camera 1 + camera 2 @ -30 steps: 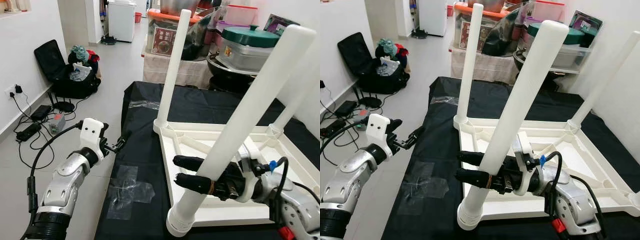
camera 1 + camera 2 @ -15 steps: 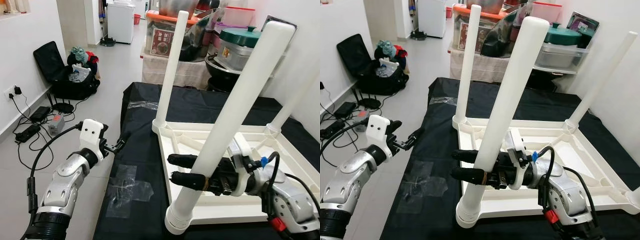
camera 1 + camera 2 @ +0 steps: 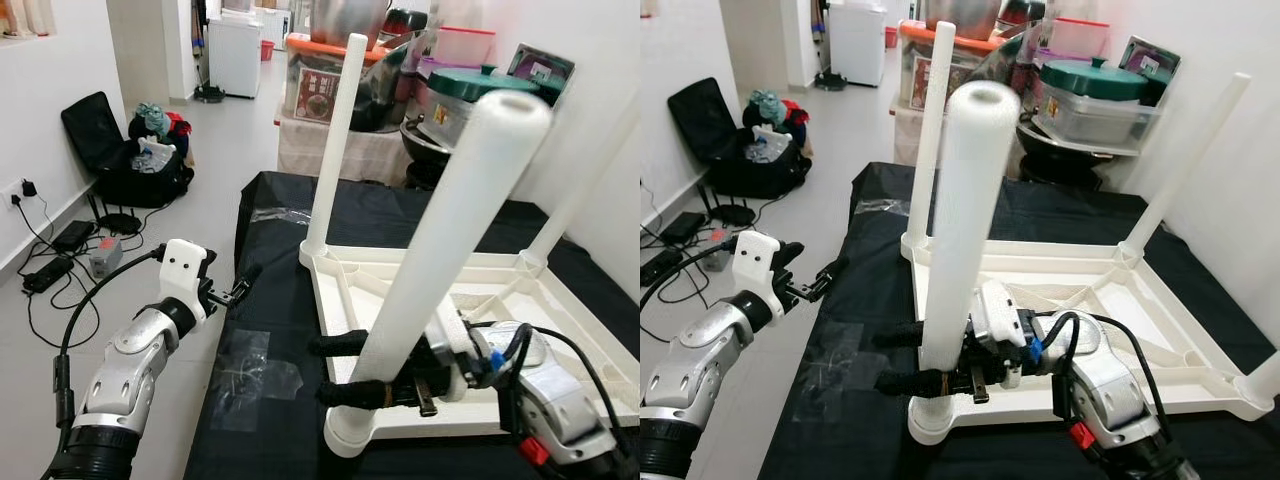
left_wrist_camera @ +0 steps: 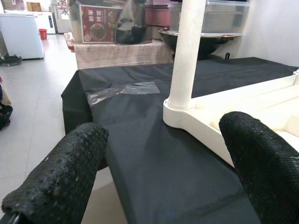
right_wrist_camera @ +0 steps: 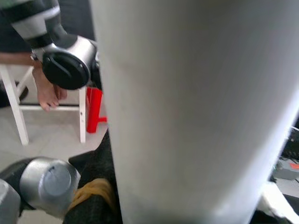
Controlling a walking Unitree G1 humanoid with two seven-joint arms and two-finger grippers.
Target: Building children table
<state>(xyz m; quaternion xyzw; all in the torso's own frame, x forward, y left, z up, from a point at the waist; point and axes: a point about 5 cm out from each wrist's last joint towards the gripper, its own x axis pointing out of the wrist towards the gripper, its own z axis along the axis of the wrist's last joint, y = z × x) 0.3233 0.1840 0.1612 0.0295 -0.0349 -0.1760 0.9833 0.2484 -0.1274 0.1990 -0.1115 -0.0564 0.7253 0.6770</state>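
Observation:
A white children's table (image 3: 560,300) lies upside down on a black cloth (image 3: 280,330). One leg (image 3: 333,150) stands upright at its far left corner, and another (image 3: 585,175) rises at the far right. My right gripper (image 3: 322,370) is shut on a third white leg (image 3: 445,250) low down. The base of this leg sits at the table's near left corner, and the leg tilts to the right. In the right wrist view the held leg (image 5: 196,107) is very close. My left gripper (image 3: 243,283) hovers open at the cloth's left edge, its fingers (image 4: 56,172) pointing toward the far left leg (image 4: 187,51).
Behind the cloth stand stacked storage boxes and pots (image 3: 470,90). An open black bag (image 3: 125,150) and cables (image 3: 50,265) lie on the floor at the left. A person's bare foot (image 5: 46,91) rests by a white stool in the right wrist view.
The held leg has swung more upright, its top moving left. My right gripper moved left and lower with it. The left arm stayed where it was.

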